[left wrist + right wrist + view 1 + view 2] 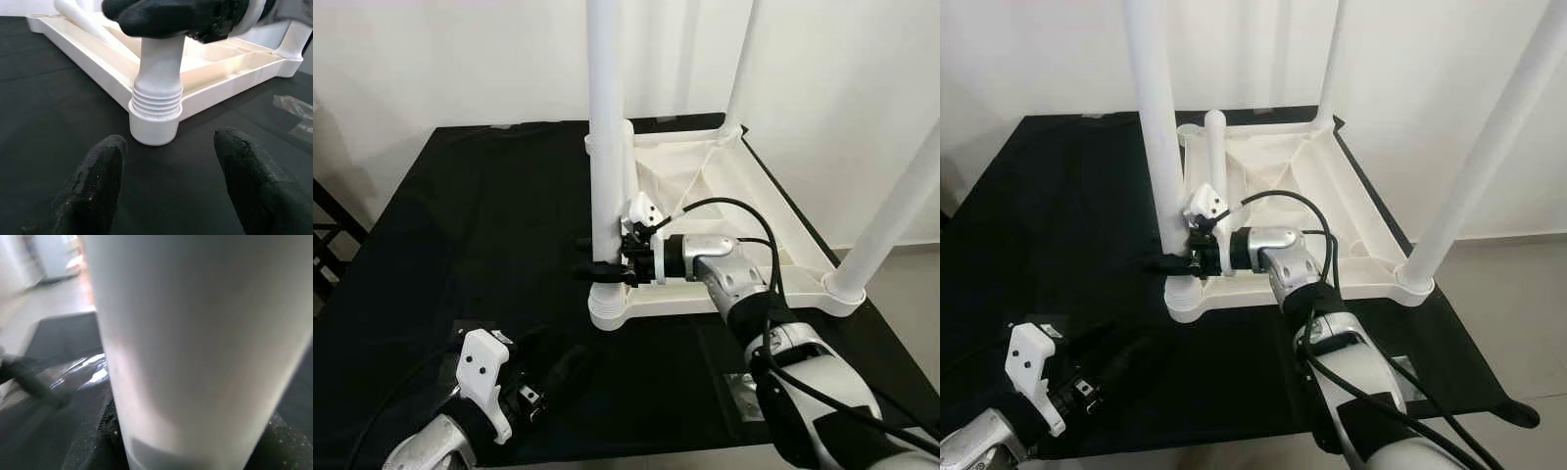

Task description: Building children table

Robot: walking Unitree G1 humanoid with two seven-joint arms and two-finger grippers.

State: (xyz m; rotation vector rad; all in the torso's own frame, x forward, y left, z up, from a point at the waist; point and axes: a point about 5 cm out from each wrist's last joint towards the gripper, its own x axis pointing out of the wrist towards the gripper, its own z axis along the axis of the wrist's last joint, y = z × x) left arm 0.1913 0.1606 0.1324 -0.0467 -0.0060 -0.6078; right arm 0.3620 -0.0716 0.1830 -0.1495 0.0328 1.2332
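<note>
Left eye view shows the white tabletop (pixel 759 191) lying upside down on the black cloth (pixel 460 225), with 3 legs standing in its corner sockets and a fourth lying on it, so the build looks nearly finished. At the tabletop's near left corner, the right gripper (pixel 604 270) has its fingers closed around the near leg (pixel 606 147) just above its threaded base, which shows exposed threads and probably needs tightening. Nearer the robot than that corner, the left gripper (pixel 166 181) hovers above the cloth, fingers spread wide and holding nothing.
</note>
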